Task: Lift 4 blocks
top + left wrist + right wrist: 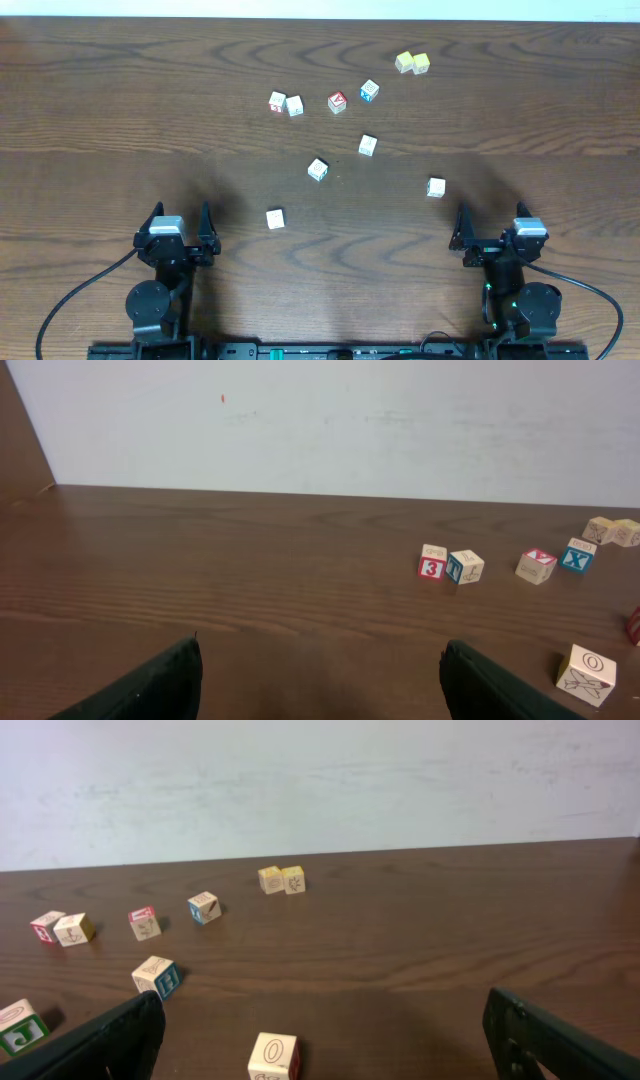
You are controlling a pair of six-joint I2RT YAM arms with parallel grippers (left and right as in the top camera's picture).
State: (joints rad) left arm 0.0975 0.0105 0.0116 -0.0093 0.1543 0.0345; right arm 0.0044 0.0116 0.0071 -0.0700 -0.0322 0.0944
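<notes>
Four pale blocks lie apart on the dark wooden table: one (275,218) nearest my left gripper, one (318,169) in the middle, one (368,145) further back, one (436,187) ahead of my right gripper. My left gripper (182,222) stands open at the front left, holding nothing. In the left wrist view its gripper (321,660) frames bare wood, and the nearest block (587,673) sits outside its right finger. My right gripper (490,222) is open at the front right; in the right wrist view a block marked O (273,1057) lies on the table below and ahead of the wide jaws, untouched.
At the back stands a row of coloured cubes: a red-faced cube (277,101), a pale one beside it (294,105), a red one (337,101) and a blue one (369,91). Two yellowish cubes (412,63) touch at the far right. A white wall (320,420) rises behind the table.
</notes>
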